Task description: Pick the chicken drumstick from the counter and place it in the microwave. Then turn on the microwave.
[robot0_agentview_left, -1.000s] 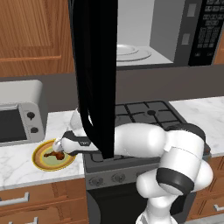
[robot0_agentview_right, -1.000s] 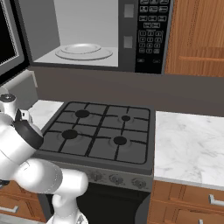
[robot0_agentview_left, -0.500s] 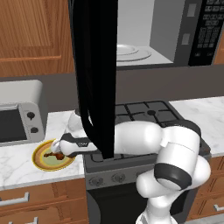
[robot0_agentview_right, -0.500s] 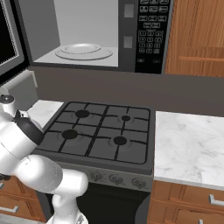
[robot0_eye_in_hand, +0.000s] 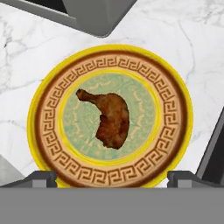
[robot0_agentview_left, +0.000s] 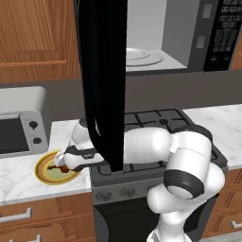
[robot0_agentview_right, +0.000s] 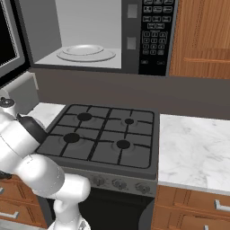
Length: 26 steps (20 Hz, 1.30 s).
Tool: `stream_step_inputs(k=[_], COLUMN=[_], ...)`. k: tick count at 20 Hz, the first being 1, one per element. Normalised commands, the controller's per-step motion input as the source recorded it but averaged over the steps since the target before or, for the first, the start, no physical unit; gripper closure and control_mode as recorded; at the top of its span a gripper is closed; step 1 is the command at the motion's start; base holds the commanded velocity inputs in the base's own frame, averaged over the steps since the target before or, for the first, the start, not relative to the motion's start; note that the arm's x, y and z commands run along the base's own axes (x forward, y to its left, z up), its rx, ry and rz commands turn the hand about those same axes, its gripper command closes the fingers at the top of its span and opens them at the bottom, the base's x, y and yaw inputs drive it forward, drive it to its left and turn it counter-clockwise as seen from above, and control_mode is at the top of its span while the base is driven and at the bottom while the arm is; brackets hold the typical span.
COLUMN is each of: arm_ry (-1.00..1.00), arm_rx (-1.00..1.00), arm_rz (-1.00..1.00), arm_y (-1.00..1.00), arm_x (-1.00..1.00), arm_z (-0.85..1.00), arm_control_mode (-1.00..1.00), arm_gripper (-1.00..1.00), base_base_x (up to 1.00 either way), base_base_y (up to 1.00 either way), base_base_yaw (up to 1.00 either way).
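The chicken drumstick (robot0_eye_in_hand: 110, 118) is brown-orange and lies in the middle of a yellow patterned plate (robot0_eye_in_hand: 109, 53) on the white marble counter (robot0_eye_in_hand: 179, 30). My gripper (robot0_eye_in_hand: 111, 178) hangs open just above it, one fingertip (robot0_eye_in_hand: 41, 177) at each side of the plate's near rim and nothing between them. In the left base view the gripper (robot0_agentview_left: 59, 163) sits low over the plate (robot0_agentview_left: 47, 176), left of the stove. The black microwave (robot0_agentview_left: 156, 52) hangs above with its door (robot0_agentview_left: 101, 71) swung wide open; its turntable (robot0_agentview_right: 85, 50) and keypad (robot0_agentview_right: 155, 36) show.
A silver toaster oven (robot0_agentview_left: 19, 127) stands on the counter just behind the plate, and its corner (robot0_eye_in_hand: 96, 13) reaches into the hand view. The dark gas stovetop (robot0_agentview_right: 103, 137) lies to the right, with more marble counter (robot0_agentview_right: 197, 148) beyond it. The open microwave door hangs over my arm.
The hand has slid left and down, closer over the plate and the drumstick. The jaws have stayed open.
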Motion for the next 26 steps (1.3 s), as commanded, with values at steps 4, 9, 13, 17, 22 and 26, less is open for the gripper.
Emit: stream_step_inputs(k=[4,9,13,17,22,26], arm_ry=[0.0,0.0,0.0,0.0,0.0,0.0], arm_rx=[-0.01,-0.01,0.0,-0.01,-0.01,0.0], arm_rz=[0.0,-0.01,-0.01,0.0,0.0,0.0], arm_y=[0.11,0.1,0.08,0.11,0.09,0.09], arm_x=[0.04,0.06,0.03,0.03,0.03,0.06], arm_z=[-0.07,-0.06,-0.03,-0.06,-0.06,-0.08], arm_control_mode=[-1.0,-1.0,-1.0,-1.0,-1.0,-1.0], arm_gripper=[-1.0,-1.0,-1.0,-1.0,-1.0,-1.0], base_base_x=[0.0,0.0,0.0,0.0,0.0,0.0], base_base_y=[0.0,0.0,0.0,0.0,0.0,0.0], base_base_yaw=[0.0,0.0,0.0,0.0,0.0,0.0])
